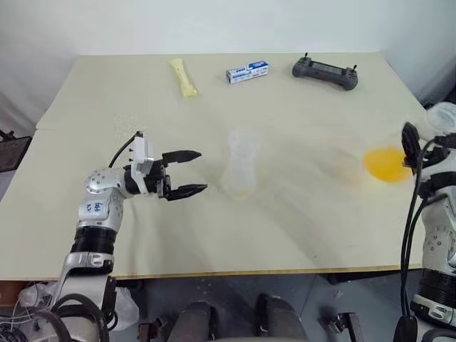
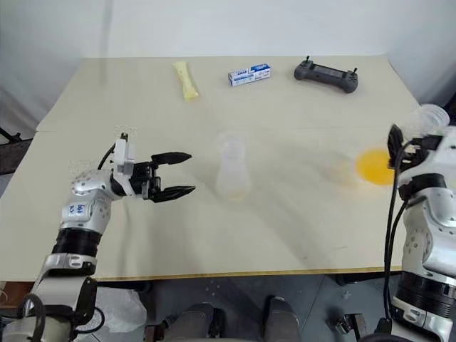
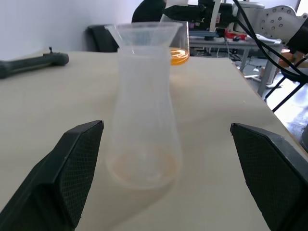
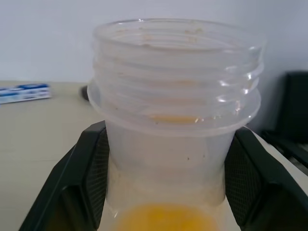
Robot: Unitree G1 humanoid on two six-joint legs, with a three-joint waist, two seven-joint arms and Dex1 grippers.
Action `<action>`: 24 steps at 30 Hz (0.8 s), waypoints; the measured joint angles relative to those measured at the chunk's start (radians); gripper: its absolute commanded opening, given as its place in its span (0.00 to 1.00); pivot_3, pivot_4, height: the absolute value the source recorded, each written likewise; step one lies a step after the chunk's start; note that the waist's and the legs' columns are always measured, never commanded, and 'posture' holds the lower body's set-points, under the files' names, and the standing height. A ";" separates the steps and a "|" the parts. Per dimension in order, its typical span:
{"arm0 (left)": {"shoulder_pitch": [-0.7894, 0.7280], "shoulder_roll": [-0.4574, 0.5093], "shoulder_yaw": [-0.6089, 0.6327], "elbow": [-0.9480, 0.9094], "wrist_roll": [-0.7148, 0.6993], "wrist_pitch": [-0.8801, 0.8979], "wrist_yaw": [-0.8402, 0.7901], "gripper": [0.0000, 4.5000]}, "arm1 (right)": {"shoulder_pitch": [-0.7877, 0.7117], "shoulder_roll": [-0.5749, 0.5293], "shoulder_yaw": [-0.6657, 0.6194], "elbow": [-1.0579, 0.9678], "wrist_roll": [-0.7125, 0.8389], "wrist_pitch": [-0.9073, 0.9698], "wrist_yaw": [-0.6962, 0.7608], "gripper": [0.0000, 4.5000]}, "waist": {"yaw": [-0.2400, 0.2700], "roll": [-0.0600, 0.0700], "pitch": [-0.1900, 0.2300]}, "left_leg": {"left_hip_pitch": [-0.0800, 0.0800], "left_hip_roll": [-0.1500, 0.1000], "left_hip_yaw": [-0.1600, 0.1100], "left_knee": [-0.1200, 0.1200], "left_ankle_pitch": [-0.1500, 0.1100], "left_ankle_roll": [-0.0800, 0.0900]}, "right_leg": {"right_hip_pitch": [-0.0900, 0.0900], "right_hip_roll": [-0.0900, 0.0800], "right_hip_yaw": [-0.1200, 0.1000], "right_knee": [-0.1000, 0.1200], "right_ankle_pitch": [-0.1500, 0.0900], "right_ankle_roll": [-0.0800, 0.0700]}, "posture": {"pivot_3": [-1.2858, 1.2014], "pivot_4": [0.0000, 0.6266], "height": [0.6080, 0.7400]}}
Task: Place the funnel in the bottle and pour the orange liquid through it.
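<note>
- funnel (image 3: 144, 34) sits in the neck of the bottle (image 3: 144, 125), wide mouth up, rim flaring past the neck
- bottle stands upright near the middle of the table (image 1: 299, 214); faint orange tint at its base in the left wrist view, could be residue, hard to be sure
- orange liquid (image 4: 166, 217) is a pool at the bottom of a clear ribbed cup (image 4: 175, 96); in the head views it reads as an orange blob at the table's right edge, beside the right arm
- right gripper (image 4: 166, 183): black fingers clamp the cup's lower body from both sides, under its wide ribbed collar; cup upright, mouth up
- cup is well apart from the bottle, off to its right
- left gripper (image 1: 191, 173): fingers spread wide, nothing between them, pointing across at the bottle from its left
- left gripper is near the bottle but not touching it; in the left wrist view the bottle stands between the two finger pads (image 3: 72, 168) with a gap on each side
- far side of the table: yellow packet (image 1: 184, 77) on the left, blue-and-white box (image 1: 247, 72) in the middle, dark handheld controller (image 1: 325, 72) on the right, all well clear of the bottle and cup
</note>
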 measured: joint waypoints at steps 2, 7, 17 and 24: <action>-0.052 -0.005 -0.005 0.086 0.015 -0.027 -0.027 1.00 | -0.011 -0.027 0.077 -0.076 -0.025 0.053 0.006 0.61 | -0.001 0.000 0.000 | -0.001 0.000 0.000 0.000 0.000 0.000 | -0.001 0.000 0.000 0.000 0.000 0.000 | 0.52 0.24 1.00; -0.165 -0.033 -0.016 0.266 0.051 -0.094 -0.081 1.00 | -0.143 -0.039 0.252 -0.170 -0.086 0.182 -0.006 0.61 | -0.001 0.000 0.000 | -0.002 -0.001 0.000 0.000 0.000 0.000 | -0.002 0.000 -0.001 0.001 0.000 0.000 | 0.52 0.24 1.00; -0.245 -0.062 0.041 0.410 0.048 -0.120 -0.128 1.00 | -0.322 -0.080 0.564 -0.271 -0.315 0.225 0.048 0.61 | -0.006 0.000 0.000 | -0.004 -0.001 -0.001 -0.001 0.000 0.000 | -0.003 -0.001 -0.004 0.000 0.000 0.000 | 0.52 0.24 1.00; -0.219 -0.065 0.085 0.358 0.015 -0.093 -0.148 1.00 | -0.378 -0.127 0.732 -0.269 -0.516 0.156 0.143 0.61 | -0.021 0.000 0.000 | -0.004 -0.001 -0.003 -0.001 0.000 0.000 | -0.003 -0.001 -0.005 0.000 0.000 0.000 | 0.52 0.24 1.00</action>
